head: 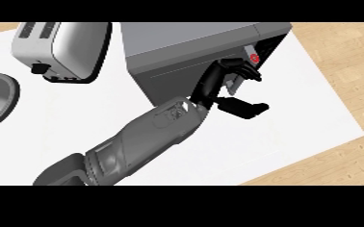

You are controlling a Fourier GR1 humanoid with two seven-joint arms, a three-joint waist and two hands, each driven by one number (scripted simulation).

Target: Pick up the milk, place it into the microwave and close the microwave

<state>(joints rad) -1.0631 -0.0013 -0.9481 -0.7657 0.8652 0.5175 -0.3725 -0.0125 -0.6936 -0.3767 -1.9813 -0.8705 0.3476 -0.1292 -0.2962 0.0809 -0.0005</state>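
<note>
White counter top (298, 106) is seen from steeply above, bordered at the right by a pale wooden surface (341, 53). At the far middle of the counter a grey microwave (185, 38) is set, with a dark opening shown at its right end. A grey left forearm (142, 139) is stretched from the lower left corner toward the microwave's front. A silver and black toaster (64, 48) is placed to the left of the microwave, apart from it. A curved grey rim (6, 96) is cut off by the left edge. The black left hand (213, 84) is held against the microwave's front right corner, its fingers (245, 69) at the microwave door's handle, its thumb (245, 108) spread out below. The handle, grey with a red mark, is located at the edge of the dark opening, tilted.
</note>
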